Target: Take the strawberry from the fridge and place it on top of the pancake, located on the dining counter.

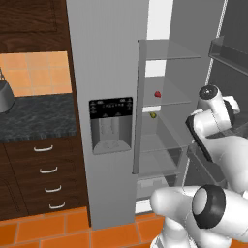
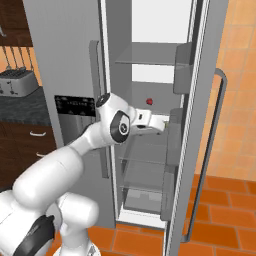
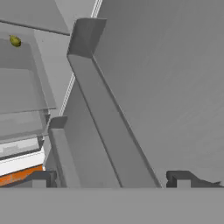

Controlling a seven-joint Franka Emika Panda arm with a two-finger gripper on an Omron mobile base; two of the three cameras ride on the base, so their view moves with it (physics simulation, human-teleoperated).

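The strawberry (image 1: pixel 157 94) lies untouched on a glass shelf (image 1: pixel 170 102) inside the open fridge (image 1: pixel 107 72), toward the back; in the right base view it appears as a small red dot (image 2: pixel 149 101) just above and behind the robot's wrist. The first stage of the task looks only partly complete: the right-hand fridge door (image 2: pixel 205 115) stands open, but the fruit has not been grasped, so the pick, the carry to the dining counter and the placement on the pancake all remain.

The gripper (image 3: pixel 111 177) is spread wide and holds nothing; its two dark fingertips (image 3: pixel 41 178) frame the inner face of the open door and its door bins (image 3: pixel 87 48) rather than the fruit, so the hand must probably turn inward toward the shelves.

One shelf below the strawberry sits a small yellow-green fruit (image 1: pixel 153 115), near it and easily mistaken for the target. The shelf edges and the door bins crowd the approach. The closed left door carries the black water-dispenser panel (image 1: pixel 111 124). Further left run a dark-topped wall counter (image 1: pixel 36 116) and wooden drawers (image 1: pixel 46 174); a toaster (image 2: pixel 17 81) stands on the counter.
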